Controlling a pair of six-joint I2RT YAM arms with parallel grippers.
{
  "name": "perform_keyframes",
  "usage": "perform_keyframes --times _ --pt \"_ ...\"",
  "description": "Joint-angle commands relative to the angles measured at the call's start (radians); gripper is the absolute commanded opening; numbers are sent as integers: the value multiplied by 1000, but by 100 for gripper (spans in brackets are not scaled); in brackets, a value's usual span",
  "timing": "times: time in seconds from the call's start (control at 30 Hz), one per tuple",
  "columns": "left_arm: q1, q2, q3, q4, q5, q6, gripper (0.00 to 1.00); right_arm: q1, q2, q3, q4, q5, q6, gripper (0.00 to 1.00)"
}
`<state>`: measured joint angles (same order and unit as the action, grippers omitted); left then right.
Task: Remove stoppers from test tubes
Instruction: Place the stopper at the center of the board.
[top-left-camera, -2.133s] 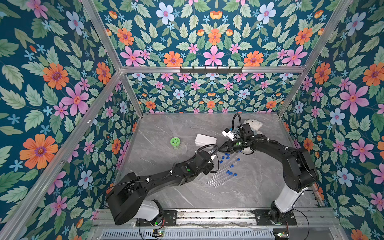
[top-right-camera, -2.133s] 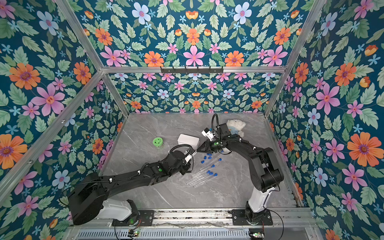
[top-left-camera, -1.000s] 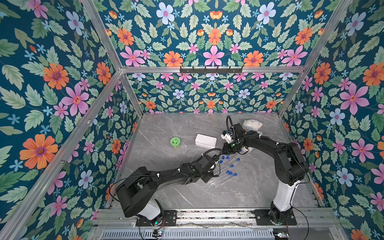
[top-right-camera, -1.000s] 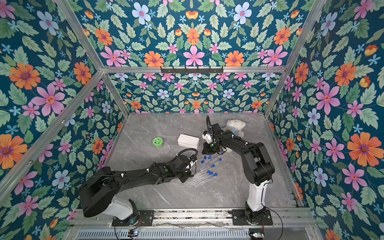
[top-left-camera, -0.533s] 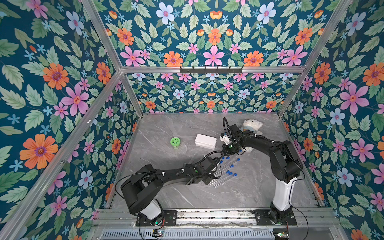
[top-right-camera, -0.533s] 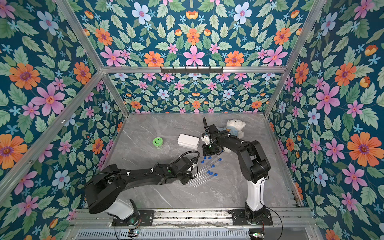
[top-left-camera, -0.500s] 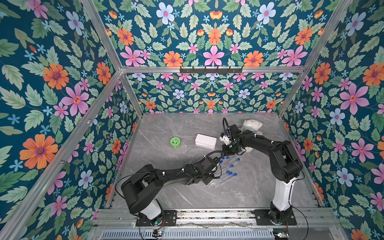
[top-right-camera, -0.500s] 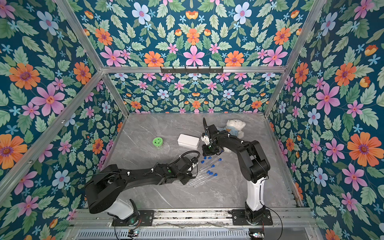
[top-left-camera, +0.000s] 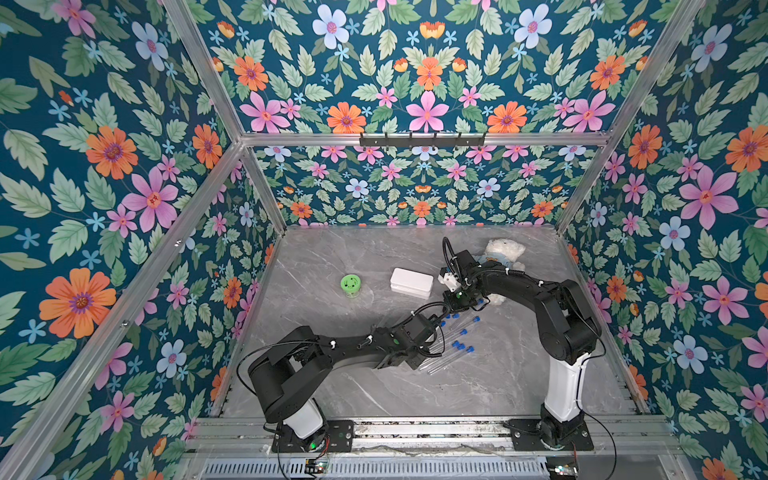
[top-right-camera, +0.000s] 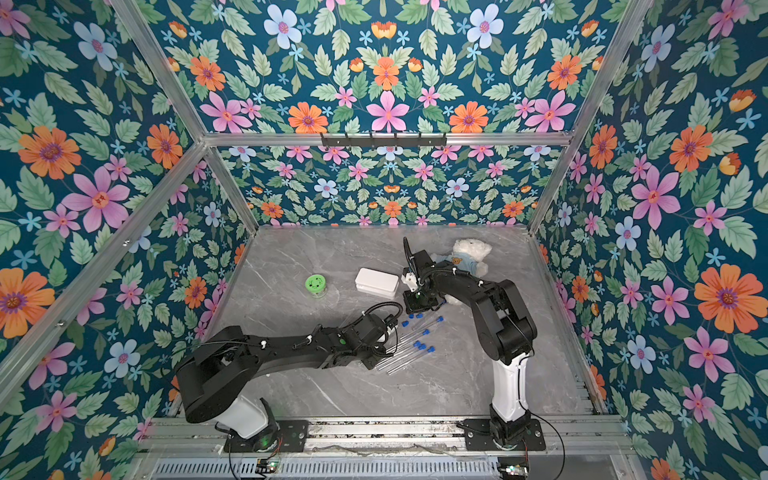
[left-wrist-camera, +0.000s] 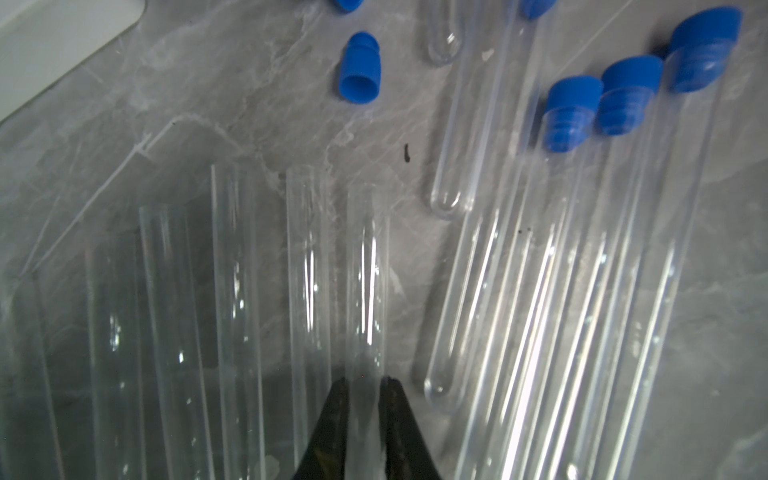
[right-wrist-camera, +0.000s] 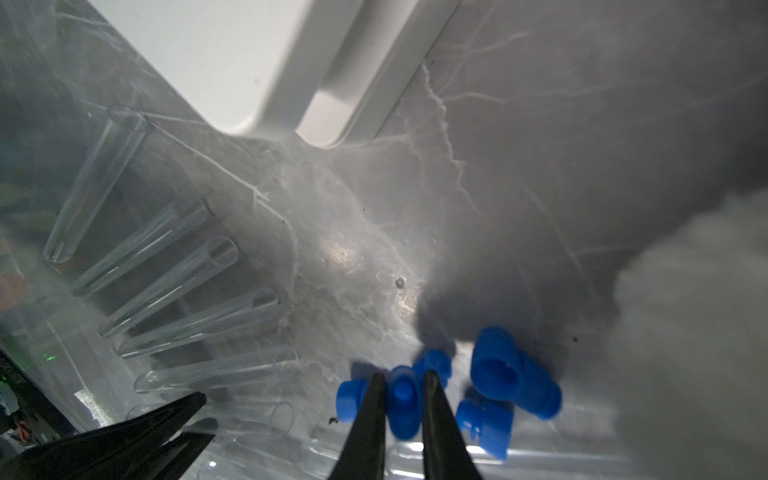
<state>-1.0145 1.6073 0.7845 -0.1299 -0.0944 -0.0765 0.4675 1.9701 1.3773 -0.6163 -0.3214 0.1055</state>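
Marble tabletop (top-left-camera: 374, 395), test tubes (top-left-camera: 441, 360), blue stoppers (top-left-camera: 457, 344)

Running off the edges in the left wrist view: left gripper (left-wrist-camera: 360, 379), test tubes (left-wrist-camera: 232, 332), white box (left-wrist-camera: 50, 41), one of the stoppers (left-wrist-camera: 348, 3). Blurring into grey fuzz in the right wrist view: teddy bear (right-wrist-camera: 685, 332). Getting clipped there: right gripper (right-wrist-camera: 402, 374). Sitting hidden under the wrists in both top views: both grippers. Getting partly covered by the left arm (top-left-camera: 365, 349): some test tubes. Showing too small to count: stoppers.
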Motion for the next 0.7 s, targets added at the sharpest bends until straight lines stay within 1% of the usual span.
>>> perform_keyframes --times 0.0,0.23,0.4,0.57,0.67 --pt "-1 3 -1 0 -15 -10 2 1 8 8 -21 5 -18 14" --pt "0 8 1 0 -17 -11 6 2 3 8 -22 4 -15 16" --pt "0 8 2 -4 -16 -16 11 2 -1 8 -22 -2 -10 17" --pt "0 1 5 -8 -21 -15 19 2 -7 5 -17 -2 -7 20" --pt "-1 0 9 -10 -19 -14 22 2 -7 5 -16 -2 -6 23"
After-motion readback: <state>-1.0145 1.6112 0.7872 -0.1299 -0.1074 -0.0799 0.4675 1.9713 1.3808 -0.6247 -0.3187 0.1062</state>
